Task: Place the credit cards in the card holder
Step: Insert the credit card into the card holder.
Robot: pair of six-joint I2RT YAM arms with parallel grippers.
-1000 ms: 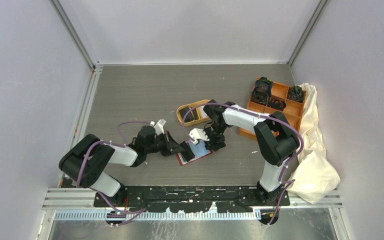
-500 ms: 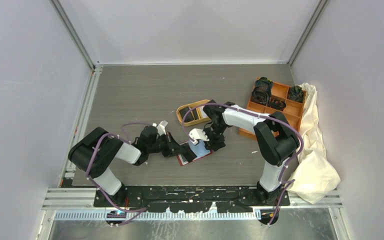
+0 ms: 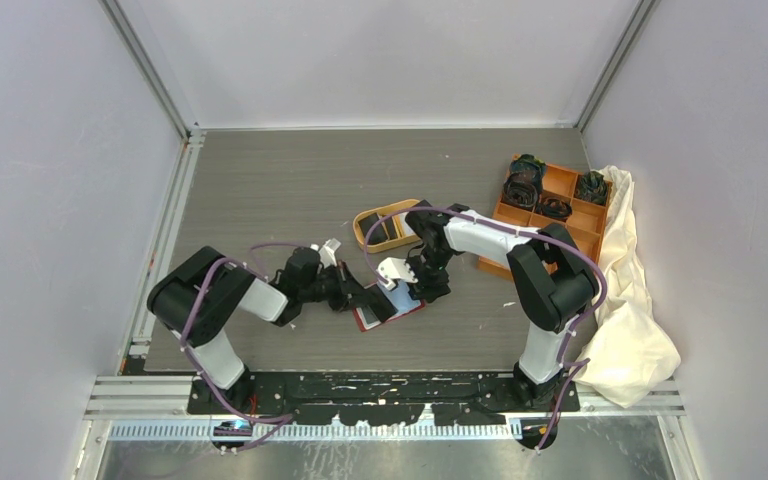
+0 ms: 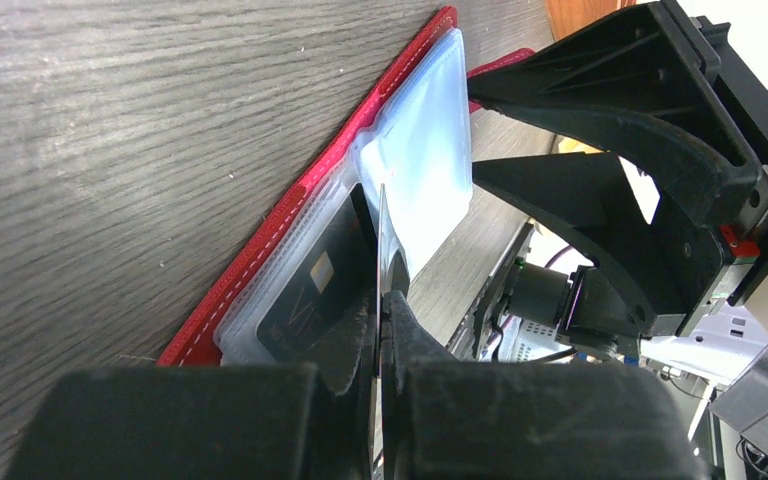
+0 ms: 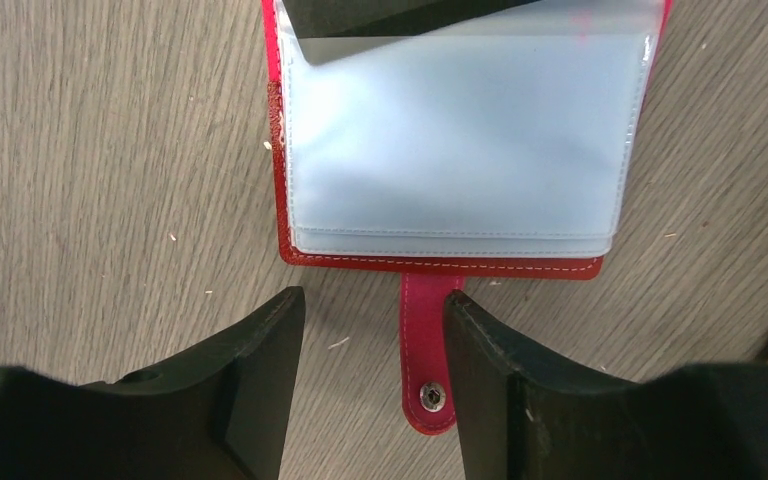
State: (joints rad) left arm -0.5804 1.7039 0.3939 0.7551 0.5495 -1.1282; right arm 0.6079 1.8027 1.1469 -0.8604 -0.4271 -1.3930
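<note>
Leftmost: left pincer (image 4: 381, 318), closed narrow on a thin card (image 4: 381, 235) seen edge-on, upright over the open red wallet (image 5: 455, 150). Leading edge either just inside a clear sleeve or only resting against one; cannot tell which. Just beside it, in the nearer sleeve, a black card (image 4: 310, 300) with a chip, tucked in.

Wallet flat on the worktop (image 3: 260, 190), between the two pincers, pale plastic sleeves facing up.

Further right: right pincer (image 5: 370, 310), spread wide and holding nothing, one finger either side of the red clasp tab (image 5: 426, 350), apart from it. Behind, an orange oval tray (image 3: 363, 222) with more dark cards (image 3: 385, 232).

Probably mid-way through feeding the held card into a sleeve. Possible trouble from here:

- Could buckle or jam the card if pushed while tilted off the sleeve mouth, into limp plastic apt to fold.
- Could shove the whole wallet along the worktop, with no visible hold-down and the right pincer open, clear of the tab.
- Could nudge the black card out of the neighbouring sleeve.
- Could lose the card through a slip, given so slim an edge-on grip.

Safer to pin the tab or far cover first, then ease the card in along the sleeve's line.
</note>
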